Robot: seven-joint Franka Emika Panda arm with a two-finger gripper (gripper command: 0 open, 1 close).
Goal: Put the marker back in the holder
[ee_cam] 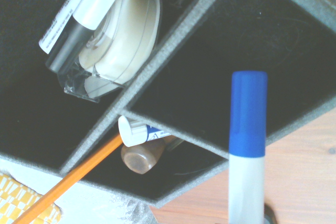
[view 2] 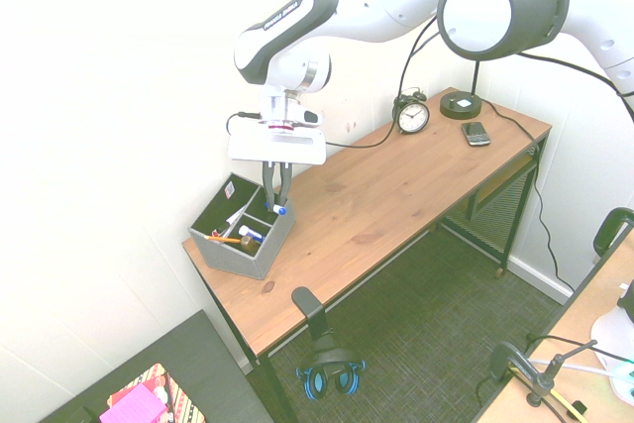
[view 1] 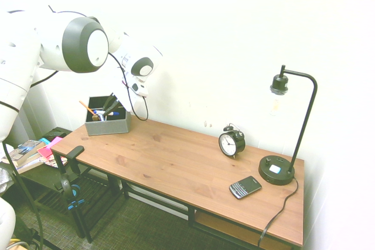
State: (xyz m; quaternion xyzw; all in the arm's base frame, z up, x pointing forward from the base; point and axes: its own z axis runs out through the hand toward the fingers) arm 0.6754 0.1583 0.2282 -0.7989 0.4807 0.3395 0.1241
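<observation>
One marker [ee_cam: 247, 150] in claw [view 2: 276, 207] — over holder [view 2: 223, 248] — pencil [ee_cam: 68, 182] inside.

Blue-capped white marker [ee_cam: 247, 150], grey holder [view 2: 241, 250] dark inside, orange pencil [ee_cam: 68, 179].
</observation>
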